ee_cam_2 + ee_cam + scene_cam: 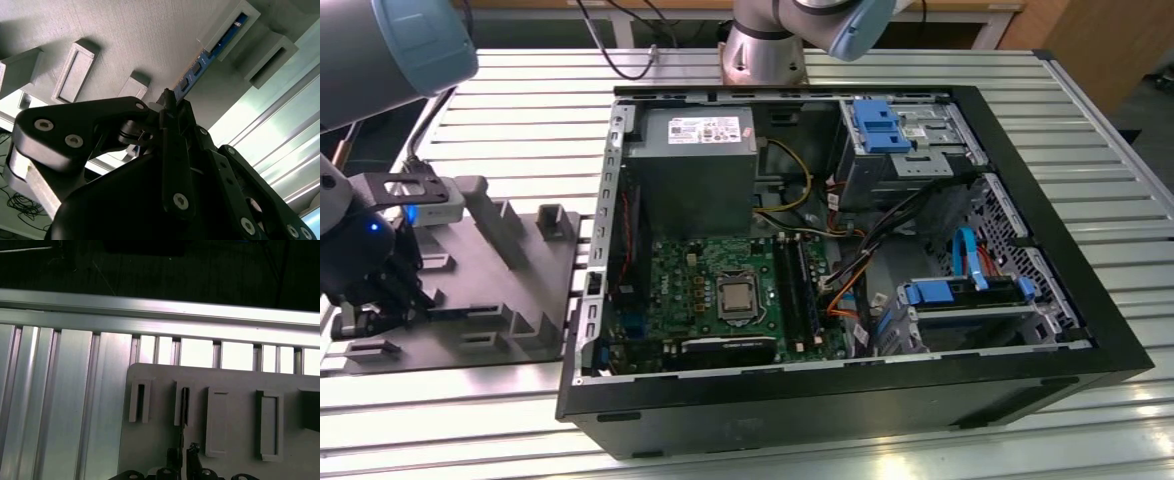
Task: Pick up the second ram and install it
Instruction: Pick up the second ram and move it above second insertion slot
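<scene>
The second ram (pixel 216 49), a slim blue-green board, stands on edge in a raised slot of the grey moulded tray (pixel 125 35). In the first wrist view the ram (pixel 185 405) shows as a thin dark strip in the second slot of the tray (pixel 235 380). My gripper (pixel 170 97) has its black fingers closed around the near end of the stick, and its tips (pixel 182 452) sit on either side of that strip. In the exterior view the gripper (pixel 374 305) hangs low over the tray (pixel 494 290) at the exterior view's left.
An open computer case (pixel 854 400) lies at the exterior view's right, with a green motherboard (pixel 707 275), long black memory slots (pixel 794 285), a grey power supply (pixel 687 160) and blue drive clips. The tray carries other raised holders (pixel 269 425). Ribbed aluminium table (pixel 520 100) lies underneath.
</scene>
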You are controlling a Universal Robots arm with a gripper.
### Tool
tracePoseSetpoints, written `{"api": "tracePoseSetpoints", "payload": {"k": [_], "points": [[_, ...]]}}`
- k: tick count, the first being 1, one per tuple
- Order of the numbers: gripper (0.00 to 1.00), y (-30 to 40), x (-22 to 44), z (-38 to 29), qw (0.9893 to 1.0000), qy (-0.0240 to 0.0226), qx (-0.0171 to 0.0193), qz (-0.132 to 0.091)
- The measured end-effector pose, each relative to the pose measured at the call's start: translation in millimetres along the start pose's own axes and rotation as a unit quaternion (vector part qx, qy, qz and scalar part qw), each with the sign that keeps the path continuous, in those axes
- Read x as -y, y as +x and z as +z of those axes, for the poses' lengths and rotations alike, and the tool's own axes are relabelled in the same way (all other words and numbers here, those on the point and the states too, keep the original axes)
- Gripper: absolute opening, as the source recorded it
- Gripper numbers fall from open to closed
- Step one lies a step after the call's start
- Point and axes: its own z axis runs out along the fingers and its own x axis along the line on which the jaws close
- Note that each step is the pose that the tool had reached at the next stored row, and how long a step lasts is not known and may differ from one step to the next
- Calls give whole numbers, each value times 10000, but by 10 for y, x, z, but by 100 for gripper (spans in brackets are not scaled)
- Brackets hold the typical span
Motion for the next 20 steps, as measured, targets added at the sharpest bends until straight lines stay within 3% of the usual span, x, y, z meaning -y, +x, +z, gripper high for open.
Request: {"api": "tracePoseSetpoints", "payload": {"k": [2, 3, 17, 20], "points": [[20, 0, 0, 0, 10000, 0, 0, 0], [13, 0, 0, 1, 10000, 0, 0, 0], [12, 0, 0, 3, 10000, 0, 0, 11], [12, 0, 0, 4, 9997, 8, 11, 230]]}}
